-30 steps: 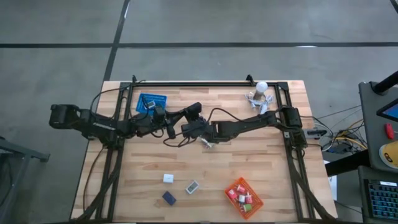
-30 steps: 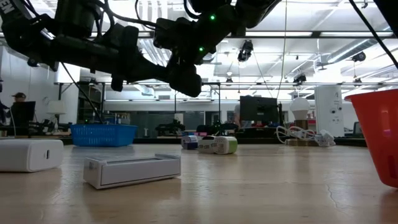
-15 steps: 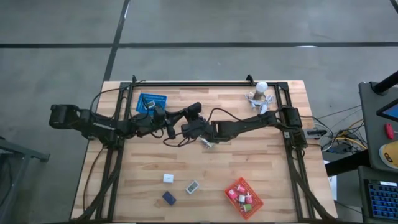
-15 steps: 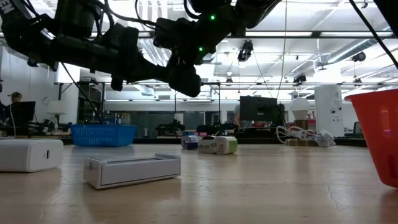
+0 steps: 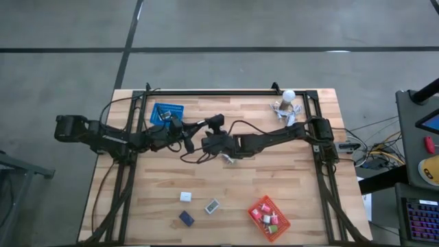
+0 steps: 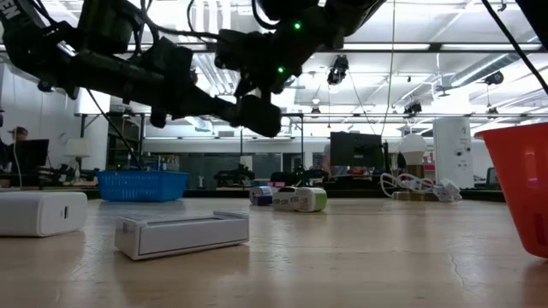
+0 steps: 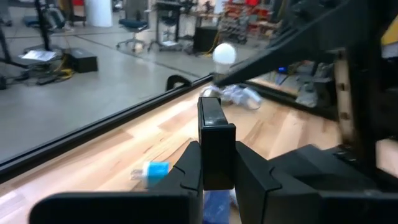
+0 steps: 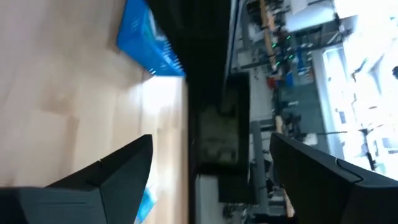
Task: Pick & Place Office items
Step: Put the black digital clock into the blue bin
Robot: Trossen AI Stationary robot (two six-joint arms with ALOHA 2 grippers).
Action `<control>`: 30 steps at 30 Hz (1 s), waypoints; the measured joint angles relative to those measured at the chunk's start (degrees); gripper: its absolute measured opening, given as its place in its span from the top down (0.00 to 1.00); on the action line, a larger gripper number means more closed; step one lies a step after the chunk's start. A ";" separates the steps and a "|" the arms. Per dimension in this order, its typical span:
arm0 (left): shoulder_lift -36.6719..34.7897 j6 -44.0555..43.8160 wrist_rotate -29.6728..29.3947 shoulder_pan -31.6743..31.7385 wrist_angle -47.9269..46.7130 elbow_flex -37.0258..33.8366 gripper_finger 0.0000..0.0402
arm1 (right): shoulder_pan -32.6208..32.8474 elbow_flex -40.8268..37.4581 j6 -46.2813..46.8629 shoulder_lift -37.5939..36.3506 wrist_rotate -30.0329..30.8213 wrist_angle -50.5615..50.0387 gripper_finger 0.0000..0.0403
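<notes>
Item: slim dark grey rectangular block [image 7: 215, 143], plain-sided, standing upright in the left end effector [image 7: 217, 167], which is clamping it above the wooden desk [image 5: 288, 175] centre. The right end effector [image 8: 208, 171] is facing it with fingers spread wide, gripping nothing. A small white box [image 5: 185, 197], a grey-white case [image 5: 212, 206] and a dark blue block [image 5: 186, 218] are lying at the near edge.

The right gripper [image 5: 214, 132] has let go of the dark block [image 7: 214, 144] and spread wide; its tip has stayed about where it was.
</notes>
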 joint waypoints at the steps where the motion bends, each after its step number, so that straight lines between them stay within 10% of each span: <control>1: 0.00 0.09 -0.27 0.00 -0.30 -0.02 0.87 | -0.04 0.00 1.28 0.00 0.00 -1.18 0.21; 16: -3.09 0.26 -0.80 1.56 -0.40 -4.04 0.87 | -0.10 -4.41 8.82 -1.97 0.15 -4.64 0.23; 30: -20.41 -0.39 0.01 9.53 -12.93 -10.51 0.87 | 1.47 -30.57 14.68 -23.67 -0.74 8.00 0.23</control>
